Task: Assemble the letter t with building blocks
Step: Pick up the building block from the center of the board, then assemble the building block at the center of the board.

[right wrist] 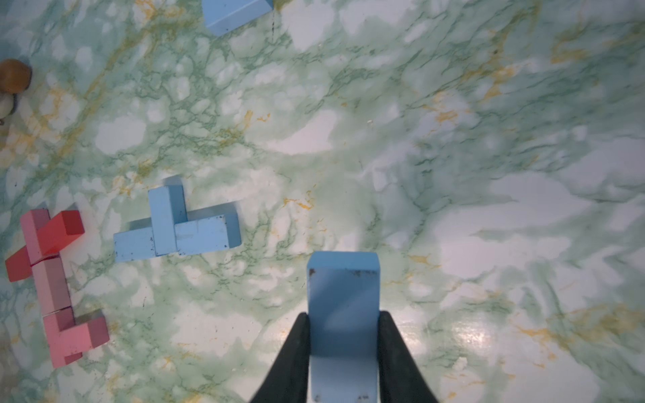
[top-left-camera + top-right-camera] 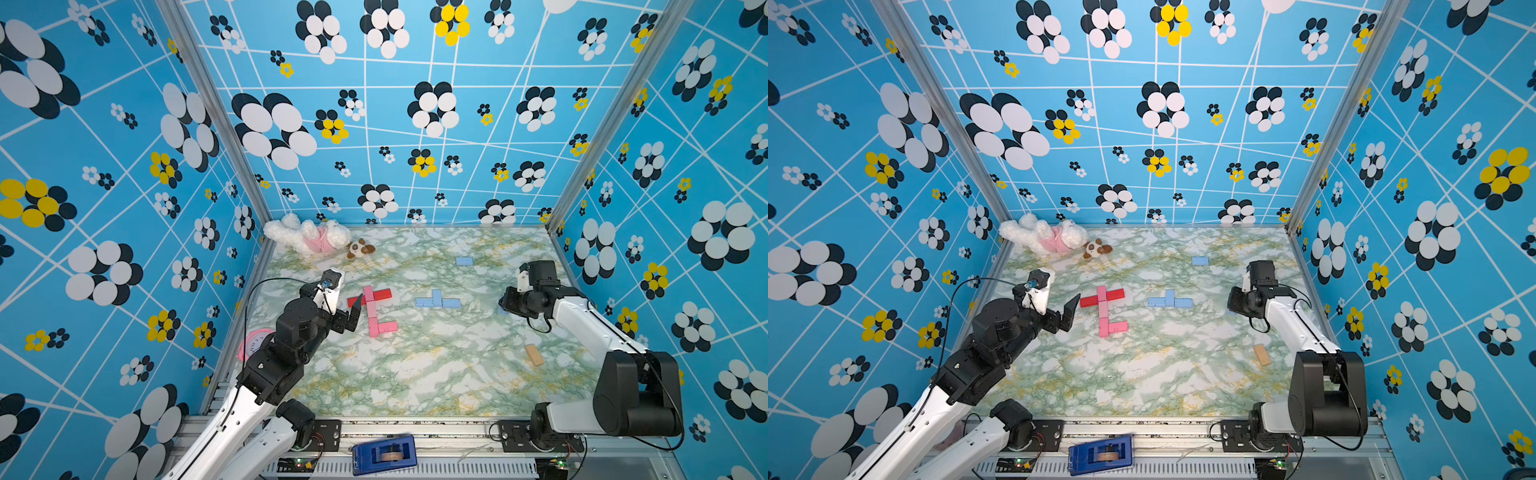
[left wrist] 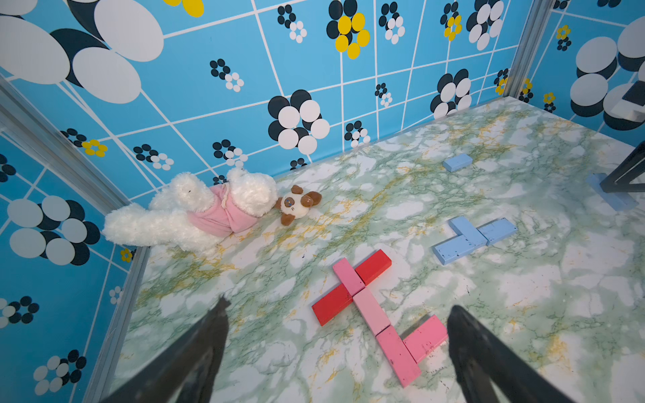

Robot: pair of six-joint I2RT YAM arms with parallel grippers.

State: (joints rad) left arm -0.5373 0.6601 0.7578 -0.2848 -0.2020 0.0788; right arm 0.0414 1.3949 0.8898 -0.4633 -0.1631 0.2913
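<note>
pinching a light blue block [image 1: 342, 279] in the right hand [image 1: 343, 314]; left hand [image 3: 338, 305] spread wide, empty.

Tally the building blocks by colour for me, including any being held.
Pink blocks: 4
Red blocks: 2
Light blue blocks: 5, one of them in the right end effector
Tan block: 1
Total: 12

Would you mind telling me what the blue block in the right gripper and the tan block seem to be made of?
Blue block: probably painted wood, matte; the paint is chipped dark at its corners.
Tan block: seemingly bare wood, pale unpainted tone; too small to see grain.
</note>
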